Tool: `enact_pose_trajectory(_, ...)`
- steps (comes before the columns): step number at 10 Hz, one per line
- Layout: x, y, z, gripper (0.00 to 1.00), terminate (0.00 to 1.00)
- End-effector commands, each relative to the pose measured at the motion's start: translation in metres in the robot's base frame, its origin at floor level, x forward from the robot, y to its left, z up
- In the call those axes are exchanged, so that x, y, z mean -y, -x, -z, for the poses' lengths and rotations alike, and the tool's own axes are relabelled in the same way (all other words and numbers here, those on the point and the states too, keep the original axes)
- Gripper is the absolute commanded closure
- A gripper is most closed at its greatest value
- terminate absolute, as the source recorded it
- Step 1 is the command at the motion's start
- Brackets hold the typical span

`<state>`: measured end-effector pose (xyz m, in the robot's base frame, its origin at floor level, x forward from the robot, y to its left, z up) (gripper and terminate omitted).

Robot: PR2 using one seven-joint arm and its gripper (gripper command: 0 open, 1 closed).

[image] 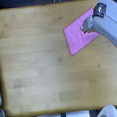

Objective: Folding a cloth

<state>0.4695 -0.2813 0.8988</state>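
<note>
While lying flat near the far corner of the pale wooden surface [44, 60] at the exterior view's right, the thin pink-magenta fabric cloth [79, 35] risking bunching or sliding instead of creasing cleanly; grey-white pincer [87, 25] sitting over its edge, grip impossible to tell.

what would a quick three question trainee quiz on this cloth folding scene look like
1. True or false: the flat pink-magenta fabric cloth lies at the middle of the wooden tabletop.
2. What reaches over the cloth's far right edge? A) the grey robot gripper B) a human hand C) nothing
3. Fill in: the cloth sits toward the exterior view's upper ____ corner.

Key: 1 false; 2 A; 3 right. Whether the gripper is open or shut cannot be told here.
</note>
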Motion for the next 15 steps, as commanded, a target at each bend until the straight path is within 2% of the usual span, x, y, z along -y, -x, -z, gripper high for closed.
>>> enact_pose_trajectory(1, 0.0, -0.002, 0.001, 0.0, 0.0)
enact_pose_trajectory(3, 0.007, -0.013, 0.006, 0.0, 0.0)
enact_pose_trajectory(9, 0.022, -0.071, 0.007, 0.0, 0.0)
enact_pose_trajectory(15, 0.055, -0.1, 0.04, 0.0, 0.0)
